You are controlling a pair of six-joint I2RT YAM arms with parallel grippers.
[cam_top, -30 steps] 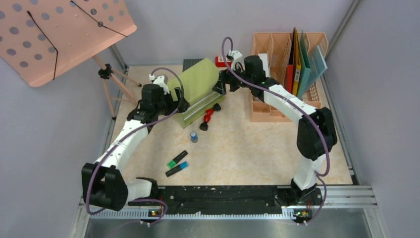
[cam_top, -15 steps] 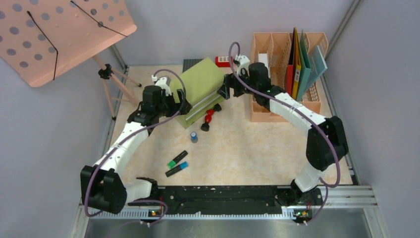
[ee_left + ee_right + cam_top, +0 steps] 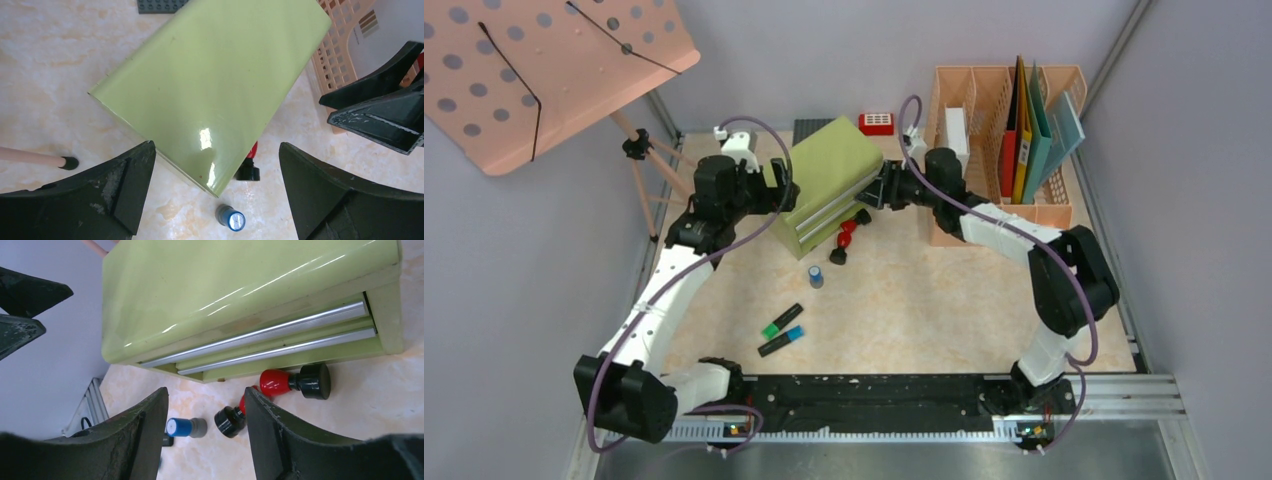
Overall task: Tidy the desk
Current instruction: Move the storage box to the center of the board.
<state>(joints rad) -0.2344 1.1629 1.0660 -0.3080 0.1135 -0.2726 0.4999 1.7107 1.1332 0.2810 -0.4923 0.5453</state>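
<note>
Desk [image 3: 944,310], a beige marble-patterned top, fills the middle of the overhead view between grey walls, with a black-and-metal rail [image 3: 874,392] along the bottom edge. A green drawer cabinet [image 3: 824,170] stands on it in the upper centre, turned at an angle, its 2 silver drawer pulls [image 3: 280,335] facing the lower right of the frame.

The left gripper [image 3: 216,150] hangs over the cabinet's left end with its fingers [image 3: 110,195] spread wide; the cabinet's glossy top shows between them in the wrist view, and I cannot tell whether either finger touches it. The right gripper [image 3: 205,392] sits at the cabinet's right end, low in front of the drawer face. Its fingers [image 3: 280,440] are parted with a clear gap and pinch nothing.

Just below the drawer face lie 2 red stamps [image 3: 295,381] with black caps, one nearly against the cabinet. A small blue-topped cylinder [image 3: 815,276] stands a little lower. Further down, left of centre, 2 black highlighters [image 3: 781,331] lie side by side, 1 with a green end and 1 with a blue end.

A peach file organizer [image 3: 954,232] occupies the upper right corner, holding upright folders [image 3: 1024,135] in red, yellow and teal. A small red item [image 3: 876,123] and a dark grey plate [image 3: 809,127] lie along the back edge. A peach perforated board [image 3: 554,70] on a tripod fills the upper left.
</note>
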